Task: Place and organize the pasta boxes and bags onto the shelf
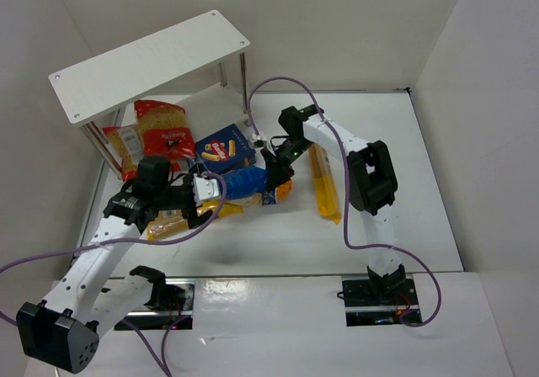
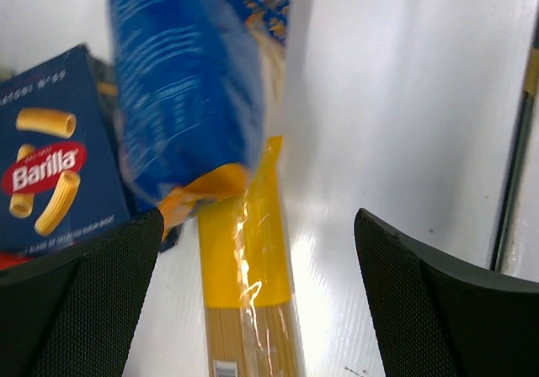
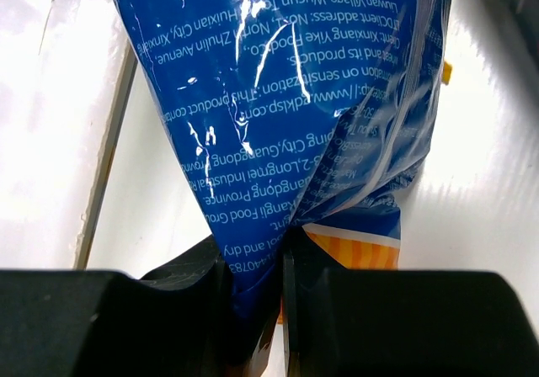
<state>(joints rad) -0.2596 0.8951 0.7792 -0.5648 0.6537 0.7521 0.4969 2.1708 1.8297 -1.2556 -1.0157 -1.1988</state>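
My right gripper (image 1: 271, 171) (image 3: 282, 276) is shut on the crimped end of the blue bag (image 1: 248, 182) (image 3: 286, 91), which has an orange end and hangs just above the table. The dark-blue pasta box (image 1: 226, 148) (image 2: 55, 175) lies flat beside it, in front of the white shelf (image 1: 152, 61). My left gripper (image 1: 206, 196) (image 2: 257, 310) stands wide open over a long yellow-orange bag (image 2: 248, 284) (image 1: 181, 221), whose end runs under the blue bag (image 2: 185, 82). A second long yellow bag (image 1: 324, 183) lies on the table by the right arm.
A red-and-clear bag (image 1: 162, 129) and another red pack (image 1: 122, 146) lie beneath the shelf's top board. A thin silver shelf leg (image 3: 105, 158) shows left of the blue bag. White walls close in the table on three sides. Purple cables loop over both arms.
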